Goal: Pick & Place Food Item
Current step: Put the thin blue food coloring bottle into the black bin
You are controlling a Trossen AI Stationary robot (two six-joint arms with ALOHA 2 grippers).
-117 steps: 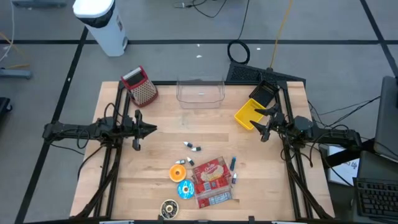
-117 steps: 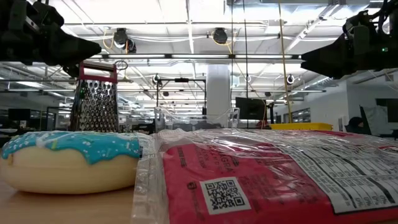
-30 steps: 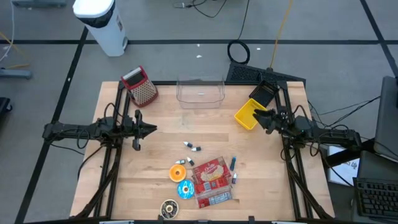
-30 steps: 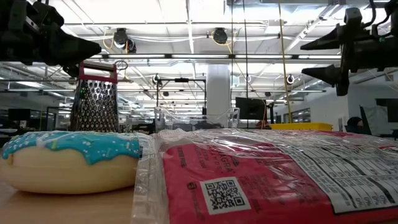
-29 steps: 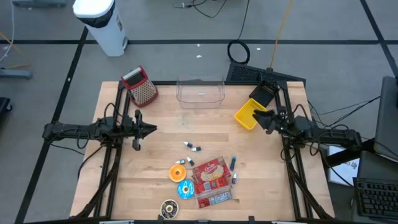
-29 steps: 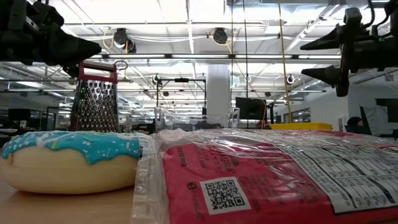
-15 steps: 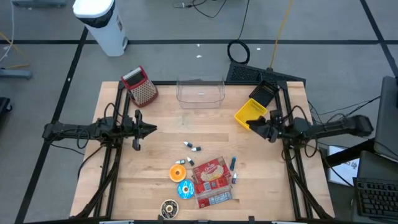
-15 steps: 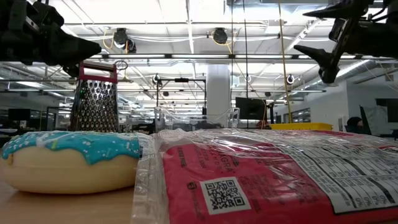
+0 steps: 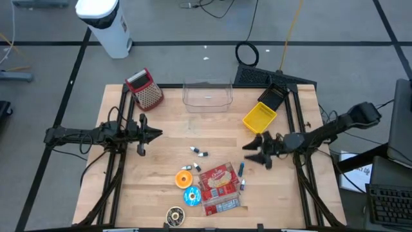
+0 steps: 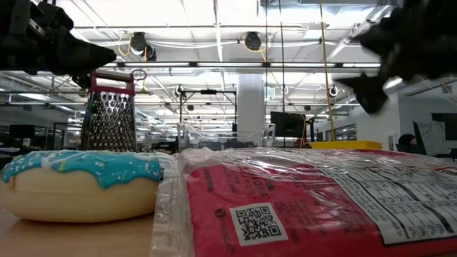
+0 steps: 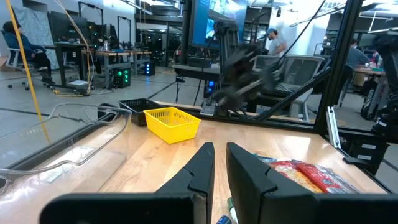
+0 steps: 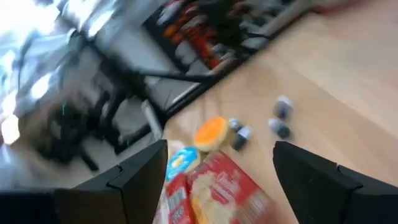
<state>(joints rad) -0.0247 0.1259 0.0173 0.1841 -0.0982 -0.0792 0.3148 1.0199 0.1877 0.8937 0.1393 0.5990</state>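
The red snack pack lies flat at the table's near edge, between the donut and a blue pen. The right gripper hovers just beyond it, jaws wide and empty — best drop onto one edge, clear of the pen. The left gripper waits, closed.

Open workshop hall under a white ceiling hung with strip lights and round lamps. Grey floor crossed by dark lines, cables trailing over it. Pale wooden worktop in the middle. White column behind; desks with screens and grey office chairs farther off, people seated there.
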